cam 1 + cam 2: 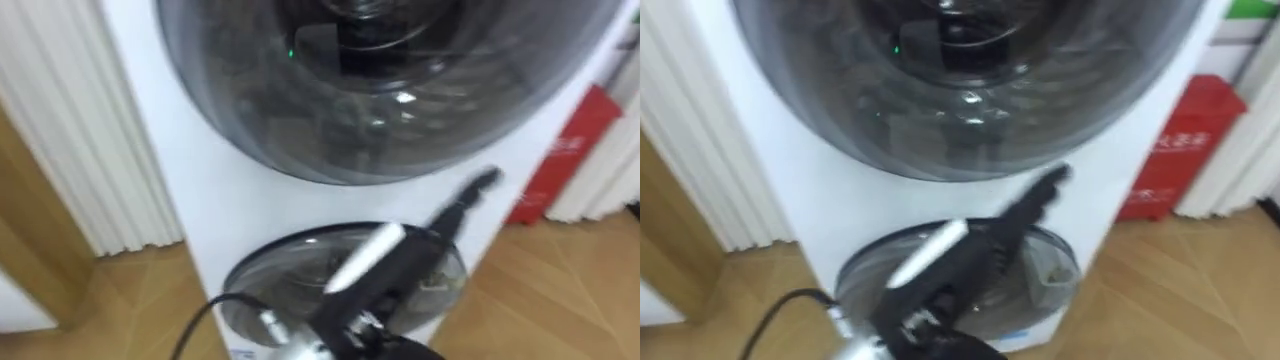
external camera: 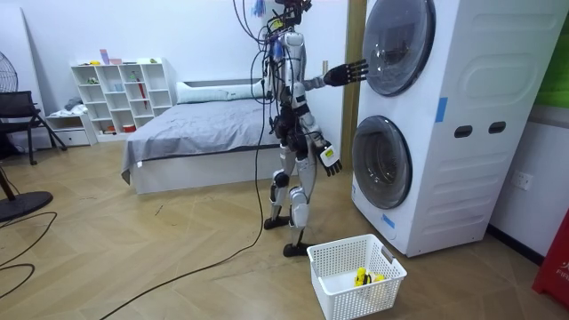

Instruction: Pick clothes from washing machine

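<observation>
Two white washing machines stand stacked in front of me. The upper round glass door [image 1: 380, 90] and the lower one [image 1: 300, 270] are both shut, and the glass is too dark to show any clothes. My left hand [image 1: 462, 206] is raised with straight fingers, just short of the upper door's lower rim. In the room view this hand [image 2: 347, 71] reaches toward the upper door [image 2: 396, 44]. My right hand [image 2: 329, 160] hangs by my hip with relaxed fingers and holds nothing.
A white laundry basket [image 2: 356, 267] with something yellow in it stands on the wooden floor beside my feet. A red box [image 1: 565, 150] leans to the right of the machines, and a white curtain [image 1: 80, 130] hangs to their left. A bed [image 2: 204, 133] stands behind me.
</observation>
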You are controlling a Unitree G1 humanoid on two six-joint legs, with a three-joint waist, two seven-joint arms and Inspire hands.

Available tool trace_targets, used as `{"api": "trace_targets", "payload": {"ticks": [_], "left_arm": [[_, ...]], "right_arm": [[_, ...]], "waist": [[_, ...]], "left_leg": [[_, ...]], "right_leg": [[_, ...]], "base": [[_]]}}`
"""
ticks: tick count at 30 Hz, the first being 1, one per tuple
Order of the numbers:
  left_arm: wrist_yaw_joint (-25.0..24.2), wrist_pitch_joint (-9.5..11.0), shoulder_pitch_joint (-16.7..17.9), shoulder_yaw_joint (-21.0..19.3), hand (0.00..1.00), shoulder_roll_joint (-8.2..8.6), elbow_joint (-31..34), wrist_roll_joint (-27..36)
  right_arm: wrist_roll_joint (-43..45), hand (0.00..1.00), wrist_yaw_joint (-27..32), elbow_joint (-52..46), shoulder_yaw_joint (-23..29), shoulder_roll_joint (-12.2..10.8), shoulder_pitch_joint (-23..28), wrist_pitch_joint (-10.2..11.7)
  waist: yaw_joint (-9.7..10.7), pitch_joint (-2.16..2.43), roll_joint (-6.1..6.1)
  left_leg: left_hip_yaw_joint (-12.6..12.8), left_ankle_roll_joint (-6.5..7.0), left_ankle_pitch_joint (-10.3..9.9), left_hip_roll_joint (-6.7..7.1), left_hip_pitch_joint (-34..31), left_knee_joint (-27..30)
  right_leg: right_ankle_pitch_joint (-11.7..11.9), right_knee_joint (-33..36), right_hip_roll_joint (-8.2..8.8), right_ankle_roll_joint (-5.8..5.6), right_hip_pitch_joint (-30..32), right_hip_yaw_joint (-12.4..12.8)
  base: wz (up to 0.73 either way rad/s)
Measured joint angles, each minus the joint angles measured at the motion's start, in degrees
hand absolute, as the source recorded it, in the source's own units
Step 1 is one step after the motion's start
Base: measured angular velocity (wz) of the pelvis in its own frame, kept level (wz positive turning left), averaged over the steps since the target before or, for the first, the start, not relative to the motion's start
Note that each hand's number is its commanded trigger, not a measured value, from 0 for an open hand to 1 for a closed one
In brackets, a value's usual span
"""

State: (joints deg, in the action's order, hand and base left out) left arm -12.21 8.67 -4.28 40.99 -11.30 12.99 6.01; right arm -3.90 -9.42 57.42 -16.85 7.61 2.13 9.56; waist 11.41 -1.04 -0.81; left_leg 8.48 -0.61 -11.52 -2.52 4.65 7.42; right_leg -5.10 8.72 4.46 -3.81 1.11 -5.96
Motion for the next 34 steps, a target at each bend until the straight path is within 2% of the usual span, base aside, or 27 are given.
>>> {"api": "trace_targets", "payload": {"ticks": [2,5,9,12,14,15,17,18,20,21,23,25,27,29,31,34], "left_arm": [[-1.8,-0.5,-2.2,1.5,0.00,0.56,-2.0,0.0],[-3.5,-0.7,-2.5,1.9,0.00,1.09,-5.6,-0.2],[-3.2,-1.5,-2.3,1.8,0.00,1.06,-12.4,-2.7],[-1.6,-1.1,-0.1,-0.5,0.00,0.89,-21.1,-4.5],[1.4,-0.8,3.9,-6.2,0.00,1.21,-30.8,-6.8],[2.2,-0.8,5.1,-8.3,0.00,1.03,-33.3,-7.2],[6.4,-0.7,9.2,-17.4,0.00,0.34,-43.8,-9.5],[7.7,-0.7,9.9,-19.7,0.00,0.27,-47.1,-9.6],[12.1,-0.7,13.4,-30.7,0.00,-0.46,-57.2,-12.2],[13.0,-0.5,14.1,-33.2,0.00,-0.83,-59.5,-12.8],[17.9,-0.6,16.1,-40.6,0.00,-1.93,-69.1,-13.2],[21.0,-0.9,18.1,-43.9,0.00,-2.42,-73.4,-13.1],[23.4,-1.9,19.7,-45.1,0.00,-2.32,-76.6,-13.7],[24.5,-4.2,20.8,-45.3,0.00,-0.67,-78.4,-16.7],[24.5,-5.4,20.8,-45.3,0.00,1.22,-78.4,-18.3],[24.4,-6.9,20.5,-45.1,0.00,2.92,-78.3,-20.8]], "right_arm": [[0.0,0.00,-0.1,-0.1,-0.3,0.0,-0.3,-0.3],[-0.1,0.00,-0.5,-0.2,0.2,0.0,-0.3,-0.6],[-0.3,0.00,-0.6,-0.1,0.3,0.1,-0.3,-1.6],[-0.4,0.00,-0.8,0.0,0.9,0.1,0.4,-1.7],[-1.1,0.00,-1.2,0.2,4.2,0.0,2.2,-2.0],[-1.6,0.00,-1.1,0.3,4.9,0.1,2.9,-2.1],[-4.6,0.00,-0.7,1.2,7.6,0.2,5.2,-2.5],[-5.6,0.00,-0.7,1.6,8.1,0.1,5.5,-2.7],[-7.1,0.00,-1.2,3.5,11.4,0.0,6.0,-3.0],[-7.2,0.00,-1.3,4.3,12.2,0.1,6.3,-3.0],[-7.5,0.00,-1.3,7.1,14.7,0.1,6.2,-3.4],[-8.3,0.00,-1.7,9.5,15.8,0.1,5.7,-3.5],[-9.3,0.00,-2.1,10.2,16.0,0.1,5.7,-3.8],[-10.6,0.00,-2.2,10.3,15.8,0.0,5.8,-4.4],[-11.3,0.00,-2.1,10.7,15.7,0.0,5.6,-4.7],[-12.3,0.00,-1.8,11.3,15.6,-0.2,5.8,-4.7]], "waist": [[1.2,-0.01,-0.01],[2.5,0.00,0.05],[2.2,-0.09,0.20],[0.7,0.00,0.49],[-1.0,0.02,0.53],[-1.5,0.04,0.55],[-4.1,0.15,0.34],[-4.6,0.22,0.30],[-6.9,0.66,0.31],[-7.3,0.68,0.25],[-9.2,0.74,-0.01],[-10.2,0.68,-0.06],[-10.6,0.62,-0.03],[-10.6,0.51,0.16],[-10.9,0.44,0.22],[-11.7,0.68,0.06]], "left_leg": [[0.6,-0.02,0.0,-0.01,0.2,0.0],[0.9,-0.02,0.0,-0.05,0.3,0.0],[1.6,-0.29,-0.3,-0.45,0.6,0.0],[2.3,-0.66,-0.6,-1.06,1.3,0.0],[2.6,-0.95,-0.7,-1.57,1.9,0.0],[2.6,-1.12,-0.8,-1.78,1.9,0.0],[2.5,-1.40,-0.8,-2.24,2.2,0.3],[2.5,-1.43,-0.8,-2.32,2.2,0.3],[2.3,-1.45,-0.8,-2.57,2.2,0.3],[2.3,-1.48,-0.8,-2.60,2.4,0.3],[2.3,-1.66,-0.9,-2.73,3.5,0.3],[2.3,-2.03,-1.2,-2.77,4.3,0.2],[2.4,-2.17,-1.3,-2.71,4.9,0.0],[2.3,-2.35,-1.9,-2.74,4.9,0.0],[2.3,-2.09,-2.4,-2.79,4.9,-0.1],[2.3,-2.00,-2.6,-2.79,5.0,0.0]], "right_leg": [[0.0,0.0,-0.14,0.00,0.1,0.8],[0.0,0.0,-0.22,0.00,0.1,1.0],[0.0,0.0,-0.64,0.11,0.2,1.2],[0.0,0.0,-1.25,0.56,-0.1,1.3],[-0.3,0.0,-1.76,1.03,-0.6,1.3],[-0.4,-0.1,-1.95,1.16,-0.6,1.3],[-0.7,-0.1,-2.43,1.60,-0.5,1.4],[-0.8,-0.1,-2.51,1.66,-0.5,1.4],[-0.9,-0.3,-2.71,1.88,-0.8,1.1],[-0.9,-0.4,-2.75,1.90,-1.0,1.1],[-1.0,-1.1,-2.92,1.89,-2.4,0.9],[-1.2,-1.2,-2.97,1.79,-3.2,1.0],[-1.3,-1.1,-2.91,1.70,-3.8,1.0],[-1.4,-1.2,-2.90,1.49,-4.1,0.8],[-1.4,-1.1,-2.93,1.44,-4.1,0.7],[-1.4,-1.0,-2.92,1.42,-4.2,0.8]], "base": [[-0.15],[-0.06],[-0.09],[-0.14],[-0.07],[-0.08],[-0.04],[0.00],[0.02],[0.04],[0.00],[0.00],[0.00],[0.02],[0.03],[0.00]]}}
